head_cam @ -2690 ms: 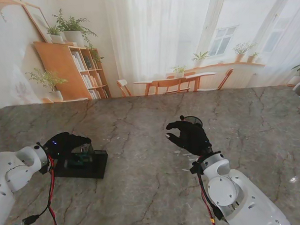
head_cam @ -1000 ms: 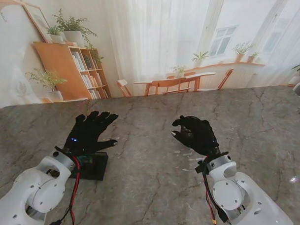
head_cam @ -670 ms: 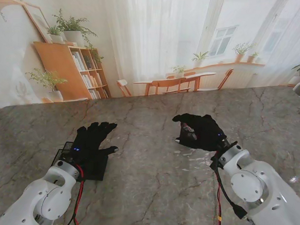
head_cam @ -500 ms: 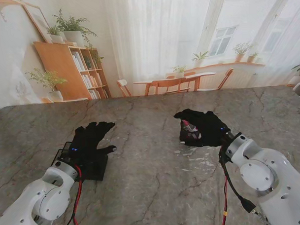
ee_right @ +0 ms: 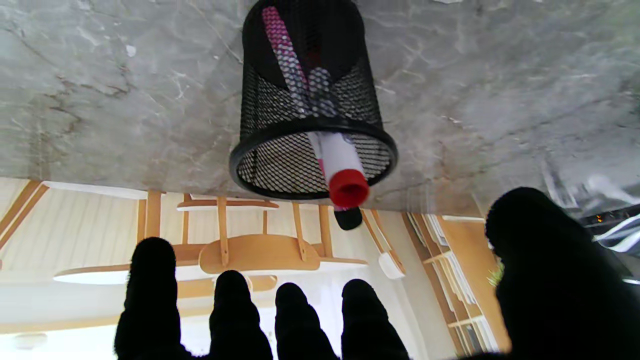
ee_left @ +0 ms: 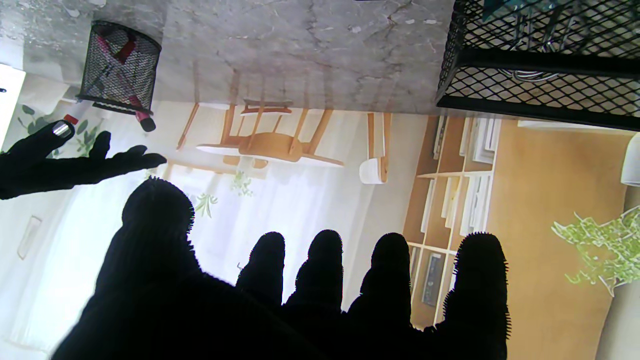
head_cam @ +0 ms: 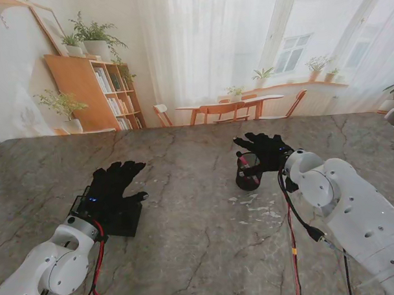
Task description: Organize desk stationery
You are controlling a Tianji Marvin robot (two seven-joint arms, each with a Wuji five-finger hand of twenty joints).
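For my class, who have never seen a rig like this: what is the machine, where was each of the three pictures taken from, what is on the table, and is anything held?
It is a robot with two white arms ending in black-gloved five-finger hands. One picture looks down from its stand; the other two come from wrist cameras and appear upside down. On the marble table stand a round mesh pen cup holding markers and a rectangular mesh tray. The left hand hovers open over the tray; the right hand is open beside the cup. Neither holds anything.
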